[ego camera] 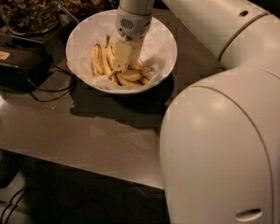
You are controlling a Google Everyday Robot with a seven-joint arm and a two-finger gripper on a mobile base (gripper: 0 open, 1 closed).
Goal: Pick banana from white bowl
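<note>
The white bowl (84, 36) stands at the back of the table, lined with white paper. Several yellow bananas lie in it. Straighter ones (98, 59) lie upright at the left. A curved banana (127, 81) lies along the near side, partly under the gripper. My gripper (122, 62) points down into the middle of the bowl, right among the bananas and touching or nearly touching them. The arm hides the bananas behind it. I cannot tell whether it holds any of them.
Glass jars of nuts (25, 6) stand behind the bowl at the left. A black box (16, 66) with cables (51, 94) lies left of the bowl. The table's front edge (84, 164) runs below. My arm's large white body (224, 139) fills the right side.
</note>
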